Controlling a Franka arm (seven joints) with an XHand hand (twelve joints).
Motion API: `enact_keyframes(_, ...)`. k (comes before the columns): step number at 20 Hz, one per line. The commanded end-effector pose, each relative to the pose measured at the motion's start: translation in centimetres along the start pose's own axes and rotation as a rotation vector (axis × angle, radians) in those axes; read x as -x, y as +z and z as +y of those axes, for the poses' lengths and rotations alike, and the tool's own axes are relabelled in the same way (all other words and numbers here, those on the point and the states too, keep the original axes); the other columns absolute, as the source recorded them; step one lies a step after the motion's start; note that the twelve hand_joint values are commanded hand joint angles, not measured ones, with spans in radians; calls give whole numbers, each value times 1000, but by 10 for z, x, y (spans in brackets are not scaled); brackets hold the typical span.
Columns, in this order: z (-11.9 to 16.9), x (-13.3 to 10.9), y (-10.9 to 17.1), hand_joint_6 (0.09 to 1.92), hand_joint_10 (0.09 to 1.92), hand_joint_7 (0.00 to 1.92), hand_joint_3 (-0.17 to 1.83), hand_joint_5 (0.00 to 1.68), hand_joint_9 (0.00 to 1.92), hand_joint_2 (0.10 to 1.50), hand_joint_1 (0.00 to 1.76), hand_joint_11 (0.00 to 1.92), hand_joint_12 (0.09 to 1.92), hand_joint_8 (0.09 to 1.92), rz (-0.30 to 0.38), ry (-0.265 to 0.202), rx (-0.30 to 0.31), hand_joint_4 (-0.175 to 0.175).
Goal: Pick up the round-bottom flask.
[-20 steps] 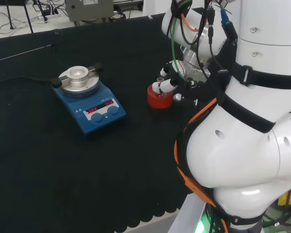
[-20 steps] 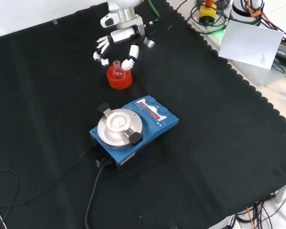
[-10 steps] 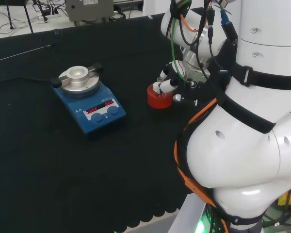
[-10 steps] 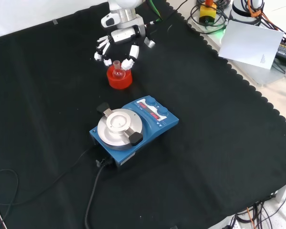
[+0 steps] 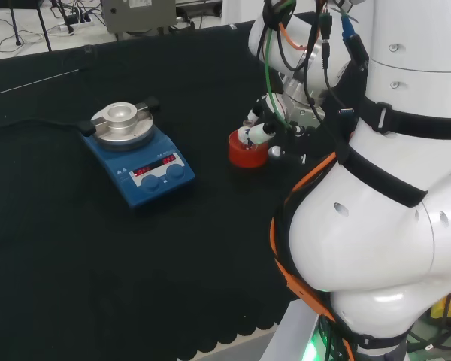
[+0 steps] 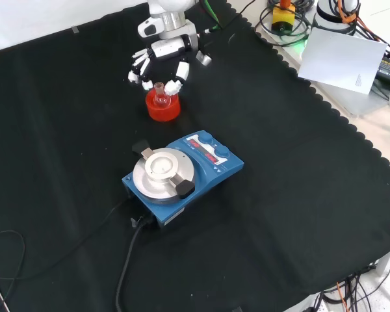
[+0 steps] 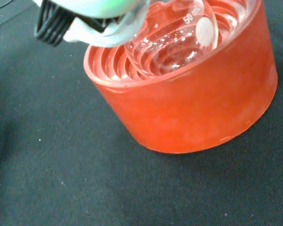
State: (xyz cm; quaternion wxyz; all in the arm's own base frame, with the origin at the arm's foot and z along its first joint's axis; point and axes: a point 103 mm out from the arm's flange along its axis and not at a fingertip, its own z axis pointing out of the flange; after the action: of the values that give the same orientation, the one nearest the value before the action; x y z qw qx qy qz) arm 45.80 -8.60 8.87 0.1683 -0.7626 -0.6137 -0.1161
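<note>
Front view, left to right: wide bare black cloth on the left, blue stirrer plate near the middle, scalloped cloth edge at right. Round-bottom flask sits upright in the red ribbed stand, well apart from the plate. Hand hangs just above and behind the flask, fingers spread around the neck; contact unclear, not closed on it.

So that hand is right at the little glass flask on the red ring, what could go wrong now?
The round-bottom flask is small, clear glass, with the hand close around its neck; a misjudged close could knock it sideways or let it slip. It sits deep in the red ribbed stand, so the stand might lift along. The blue stirrer stands nearby, where a dropped flask could hit it.
</note>
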Motion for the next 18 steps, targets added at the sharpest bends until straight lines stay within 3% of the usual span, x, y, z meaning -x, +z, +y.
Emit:
enact_keyframes(1,0,0,1,858,689,303,616,741,476,650,932,83,1372,661,-1,-1,-3,-71)
enact_keyframes(7,0,-2,3,868,687,311,618,762,480,658,935,88,1368,662,-4,-7,-3,-74)
enact_keyframes(12,0,-6,1,857,675,341,629,874,513,694,953,124,1359,662,-1,-14,15,-91)
enact_keyframes(14,0,-7,0,934,668,366,427,973,535,852,1013,145,1358,664,-14,-10,36,59)
enact_keyframes(15,0,-7,0,938,657,391,374,1011,564,887,1038,170,1351,660,-19,-10,43,86)
enact_keyframes(16,0,-7,-1,941,636,425,398,1041,607,877,1058,201,1340,649,-26,-10,49,92)
enact_keyframes(18,0,-7,-2,965,599,478,531,1073,672,810,1084,249,1325,631,-26,-9,55,78)
